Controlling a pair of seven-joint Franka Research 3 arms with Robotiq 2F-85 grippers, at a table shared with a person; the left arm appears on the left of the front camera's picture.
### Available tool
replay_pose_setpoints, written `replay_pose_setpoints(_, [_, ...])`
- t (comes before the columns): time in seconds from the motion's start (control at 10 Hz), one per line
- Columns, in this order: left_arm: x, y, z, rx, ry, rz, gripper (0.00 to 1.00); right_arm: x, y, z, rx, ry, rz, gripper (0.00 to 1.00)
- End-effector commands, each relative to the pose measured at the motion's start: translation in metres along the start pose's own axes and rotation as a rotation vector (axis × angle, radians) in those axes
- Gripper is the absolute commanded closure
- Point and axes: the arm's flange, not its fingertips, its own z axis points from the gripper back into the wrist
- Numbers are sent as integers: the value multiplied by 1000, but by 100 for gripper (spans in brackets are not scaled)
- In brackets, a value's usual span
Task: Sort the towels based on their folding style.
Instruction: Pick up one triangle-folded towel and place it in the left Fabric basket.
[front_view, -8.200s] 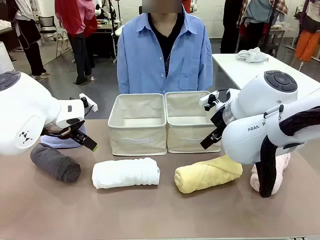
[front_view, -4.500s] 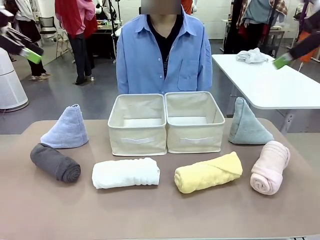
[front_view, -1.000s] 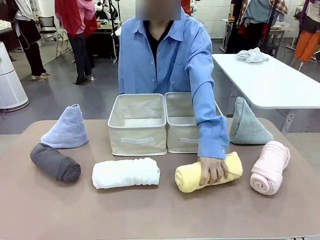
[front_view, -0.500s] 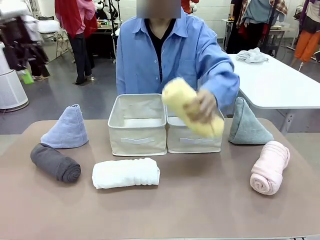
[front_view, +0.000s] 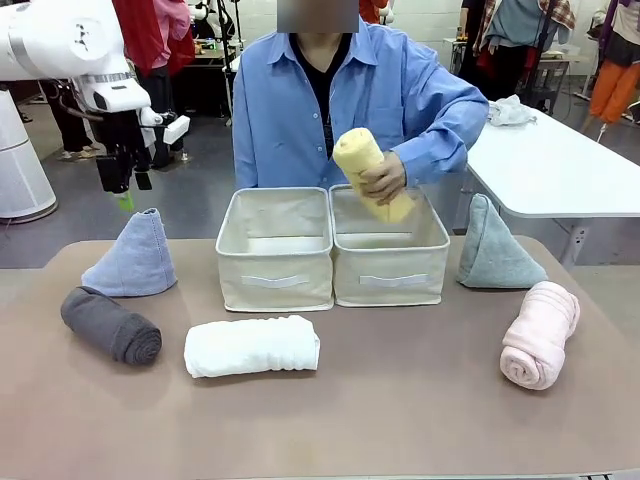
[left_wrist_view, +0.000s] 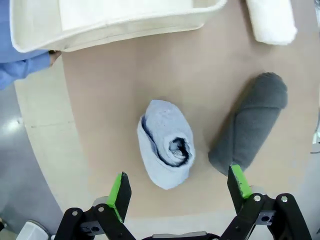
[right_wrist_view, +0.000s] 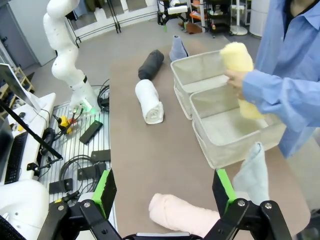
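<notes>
With the table (front_view: 400, 420) read as a clock in the front view and twelve at the person, two cream boxes are seen side by side at twelve. A yellow rolled towel (front_view: 362, 165) is held tilted in the person's hand (front_view: 383, 183) above the right box (front_view: 388, 268); whether it touches the box cannot be told. The left box (front_view: 275, 270) is seen with nothing inside.

A light blue cone towel (front_view: 133, 260) is stood at ten o'clock, with a dark grey roll (front_view: 110, 326) just beside it at nine. A white roll (front_view: 252, 346) is laid at seven, in front of the left box. A pale grey-green cone (front_view: 495, 250) is stood at two o'clock and a pink roll (front_view: 540, 336) is laid at four.

The left gripper (front_view: 122, 192) is hung above the blue cone with its jaws apart and nothing between them; in its wrist view the cone's top is seen from above, between the green pads. The right gripper (right_wrist_view: 164, 186) is held high over the table's four o'clock side, its jaws also apart and unloaded, with the pink roll seen below it.
</notes>
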Motion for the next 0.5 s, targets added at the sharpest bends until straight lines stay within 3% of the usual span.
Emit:
replay_pose_setpoints(0.0, [2, -10, -13, 30, 36, 9, 0, 1, 0, 0, 2, -2, -2, 0])
replay_pose_setpoints(0.4, [5, -9, -44, 9, 38, -9, 0, 1, 0, 0, 2, -2, -2, 0])
